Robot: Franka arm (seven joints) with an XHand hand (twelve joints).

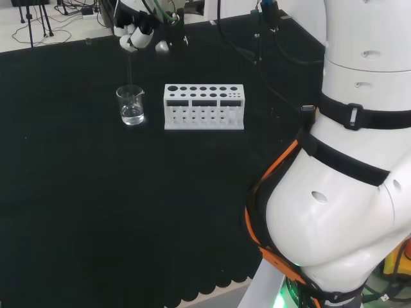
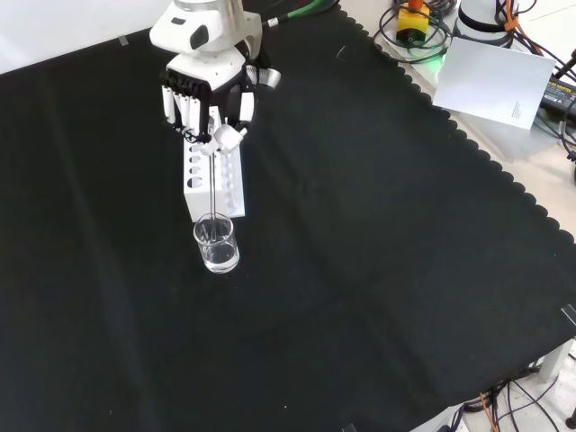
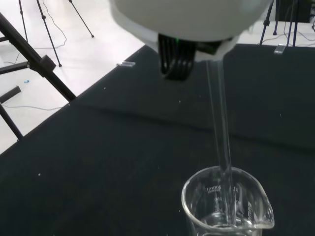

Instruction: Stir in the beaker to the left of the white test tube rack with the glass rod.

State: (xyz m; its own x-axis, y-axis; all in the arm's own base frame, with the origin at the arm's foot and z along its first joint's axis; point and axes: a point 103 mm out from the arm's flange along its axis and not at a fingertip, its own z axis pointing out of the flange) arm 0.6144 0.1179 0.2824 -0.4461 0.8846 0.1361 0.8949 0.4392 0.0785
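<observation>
Your hand (image 2: 209, 94), upper left of the front view, has its fingers curled round the glass rod (image 2: 213, 180), whose tip hangs inside the beaker (image 2: 217, 246) just below the white rack (image 2: 214, 180).

Bench under black cloth (image 1: 77, 212). On it: beaker (image 1: 131, 106) with clear liquid; white rack (image 1: 204, 107) just right of it, head view.

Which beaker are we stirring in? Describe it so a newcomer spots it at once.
Find the white test tube rack on the black cloth. In the head view, the beaker stands just left of it: small, clear glass, a little liquid inside, and the glass rod held by the hand dips into it.
</observation>
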